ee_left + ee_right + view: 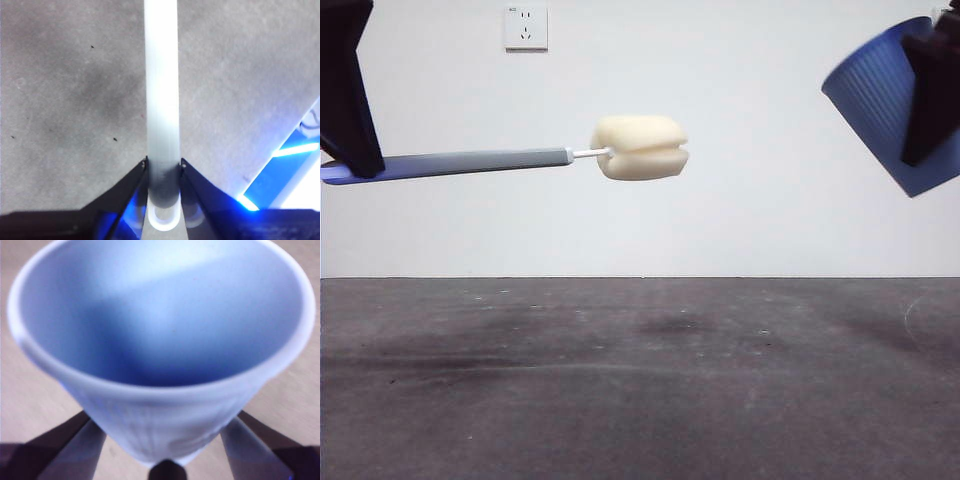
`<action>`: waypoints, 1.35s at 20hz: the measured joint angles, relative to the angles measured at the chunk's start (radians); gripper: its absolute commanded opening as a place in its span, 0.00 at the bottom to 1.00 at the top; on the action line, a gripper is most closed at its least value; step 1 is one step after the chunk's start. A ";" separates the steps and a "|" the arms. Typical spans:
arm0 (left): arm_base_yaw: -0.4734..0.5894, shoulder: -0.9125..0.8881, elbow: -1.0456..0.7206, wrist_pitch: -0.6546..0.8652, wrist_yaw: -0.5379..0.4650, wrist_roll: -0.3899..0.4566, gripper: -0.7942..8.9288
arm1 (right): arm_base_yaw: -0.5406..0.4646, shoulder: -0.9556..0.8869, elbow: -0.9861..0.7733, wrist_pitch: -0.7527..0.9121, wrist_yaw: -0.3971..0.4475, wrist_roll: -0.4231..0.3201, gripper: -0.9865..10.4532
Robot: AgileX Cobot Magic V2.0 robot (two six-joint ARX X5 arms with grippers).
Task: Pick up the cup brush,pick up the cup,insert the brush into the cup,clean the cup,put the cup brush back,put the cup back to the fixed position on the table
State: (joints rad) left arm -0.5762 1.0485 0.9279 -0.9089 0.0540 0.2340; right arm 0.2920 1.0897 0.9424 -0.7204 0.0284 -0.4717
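Note:
My left gripper [350, 160] is shut on the grey handle of the cup brush [470, 163] at the far left of the front view and holds it nearly level, high above the table [640, 380]. The cream-yellow sponge head [640, 148] points right. In the left wrist view the handle [161, 100] runs out between the jaws of my left gripper [163, 167]. My right gripper [928, 100] is shut on the blue ribbed cup [880, 90] at the top right, tilted with its mouth toward the brush. The right wrist view looks into the empty cup [165, 340], with my right gripper [162, 440] around it.
A white wall with a power socket [526, 28] stands behind the table. A wide gap of air lies between the sponge head and the cup.

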 measured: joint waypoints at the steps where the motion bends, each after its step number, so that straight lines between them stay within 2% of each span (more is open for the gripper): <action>1: 0.000 0.000 0.000 -0.006 -0.002 0.013 0.07 | 0.010 0.000 0.000 -0.029 0.021 -0.018 0.07; 5: 0.000 0.000 0.019 -0.038 -0.014 0.066 0.07 | 0.056 0.001 0.000 -0.111 0.187 -0.105 0.07; 8: -0.013 0.000 0.106 -0.085 -0.071 0.126 0.07 | 0.094 0.001 0.000 -0.143 0.278 -0.182 0.08; 11: -0.050 -0.002 0.145 -0.154 -0.097 0.186 0.07 | 0.135 0.010 0.000 -0.148 0.387 -0.273 0.08; 15: -0.089 -0.002 0.145 -0.189 -0.115 0.211 0.07 | 0.195 0.053 0.000 -0.143 0.508 -0.402 0.08; 19: -0.115 0.000 0.145 -0.189 -0.127 0.212 0.07 | 0.257 0.116 0.032 -0.109 0.525 -0.454 0.08; 24: -0.135 0.040 0.145 -0.174 -0.130 0.219 0.07 | 0.335 0.209 0.150 -0.093 0.544 -0.467 0.08; 27: -0.135 0.042 0.145 -0.166 -0.131 0.219 0.07 | 0.385 0.270 0.162 -0.095 0.554 -0.494 0.08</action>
State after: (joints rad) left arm -0.7116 1.0908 1.0729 -1.0748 -0.0769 0.4534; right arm 0.6773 1.3598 1.1046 -0.8154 0.5827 -0.9653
